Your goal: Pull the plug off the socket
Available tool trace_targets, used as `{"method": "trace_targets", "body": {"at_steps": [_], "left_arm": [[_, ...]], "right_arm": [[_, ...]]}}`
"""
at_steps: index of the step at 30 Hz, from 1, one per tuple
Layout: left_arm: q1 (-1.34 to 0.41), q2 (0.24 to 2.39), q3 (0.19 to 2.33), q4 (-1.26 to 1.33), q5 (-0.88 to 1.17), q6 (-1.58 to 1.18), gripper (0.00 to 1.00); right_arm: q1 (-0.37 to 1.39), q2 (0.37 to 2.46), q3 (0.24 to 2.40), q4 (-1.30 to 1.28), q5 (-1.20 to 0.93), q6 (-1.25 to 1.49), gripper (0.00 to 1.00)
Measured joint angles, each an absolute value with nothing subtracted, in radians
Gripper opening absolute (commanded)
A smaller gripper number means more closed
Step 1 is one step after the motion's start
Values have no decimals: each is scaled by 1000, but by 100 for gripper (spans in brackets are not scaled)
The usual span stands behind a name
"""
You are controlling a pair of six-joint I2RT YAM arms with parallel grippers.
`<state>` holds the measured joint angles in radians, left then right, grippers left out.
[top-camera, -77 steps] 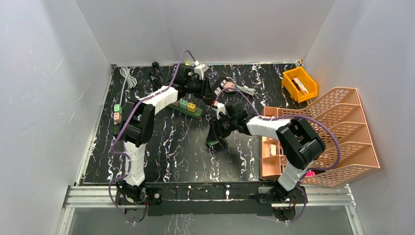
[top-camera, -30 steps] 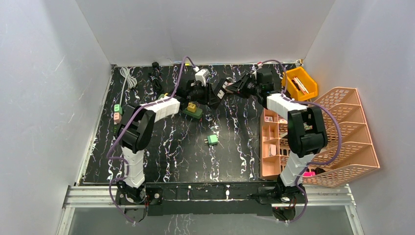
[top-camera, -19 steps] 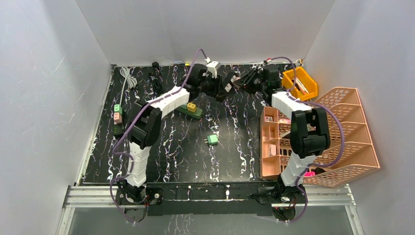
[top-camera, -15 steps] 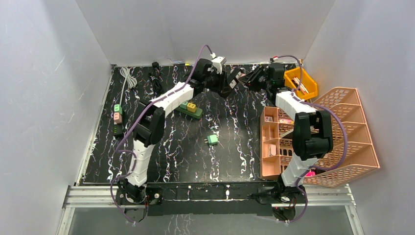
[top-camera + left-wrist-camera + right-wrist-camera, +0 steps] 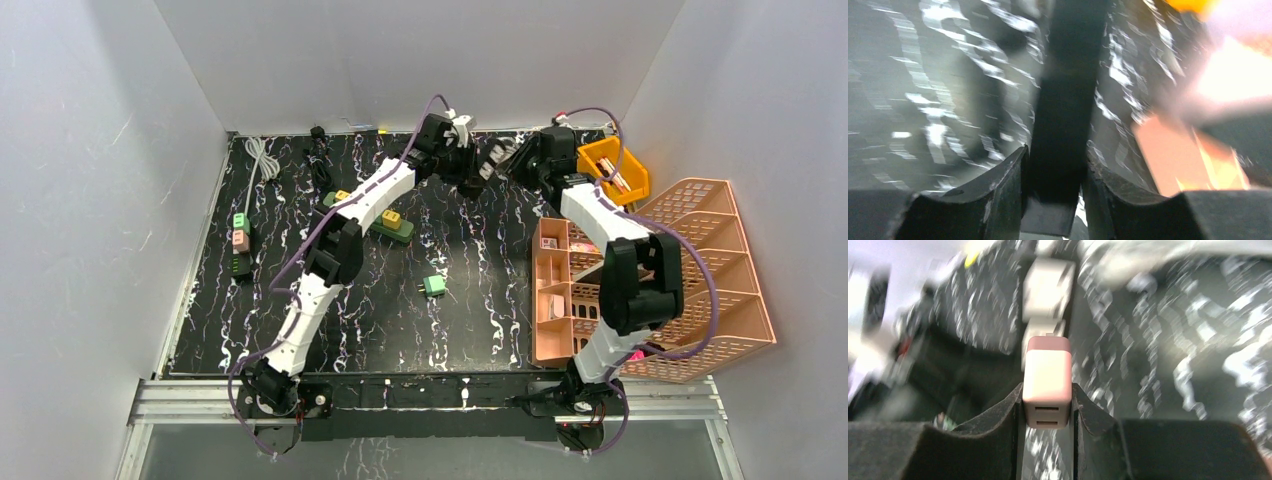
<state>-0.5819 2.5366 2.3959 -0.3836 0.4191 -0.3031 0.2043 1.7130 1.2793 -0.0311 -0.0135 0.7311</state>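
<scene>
Plug (image 5: 1046, 370), pink-and-white, is pinched by the right end effector (image 5: 1046, 390) above the far side of the surface (image 5: 480, 300); left end effector (image 5: 1054, 155) straddles a dark bar (image 5: 1065, 75), grip unclear. Best pull straight, without twisting, bar braced.
</scene>
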Motion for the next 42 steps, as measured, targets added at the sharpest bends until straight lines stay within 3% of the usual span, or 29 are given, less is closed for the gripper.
{"method": "trace_targets", "body": {"at_steps": [4, 8, 14, 16, 19, 22, 23, 28, 34, 42], "left_arm": [[-551, 2608, 2432, -340, 221, -364, 0], [-476, 2674, 2420, -297, 163, -400, 0], [-418, 2678, 2411, -217, 156, -417, 0], [-417, 2684, 2411, -191, 182, -421, 23], [-420, 2717, 2432, -134, 264, -435, 66], [-421, 2740, 2436, -111, 313, -434, 96], [-418, 2742, 2436, -89, 330, -437, 98], [-403, 2712, 2397, -90, 353, -403, 98], [-315, 2572, 2282, -150, 415, -368, 98], [-151, 2075, 2005, -156, 414, -307, 98]], "right_arm": [[247, 1585, 1151, -22, -226, 700, 0], [273, 1495, 1015, 187, -549, 751, 0], [256, 1484, 983, 224, -638, 722, 0], [255, 1474, 983, 203, -630, 697, 0], [255, 1465, 983, 163, -608, 662, 0], [256, 1465, 983, 123, -578, 625, 0], [259, 1465, 983, 103, -562, 609, 0], [317, 1467, 984, 18, -460, 515, 0], [529, 1557, 1030, -26, -396, 418, 0], [748, 1789, 1175, -22, -416, 402, 0]]}}
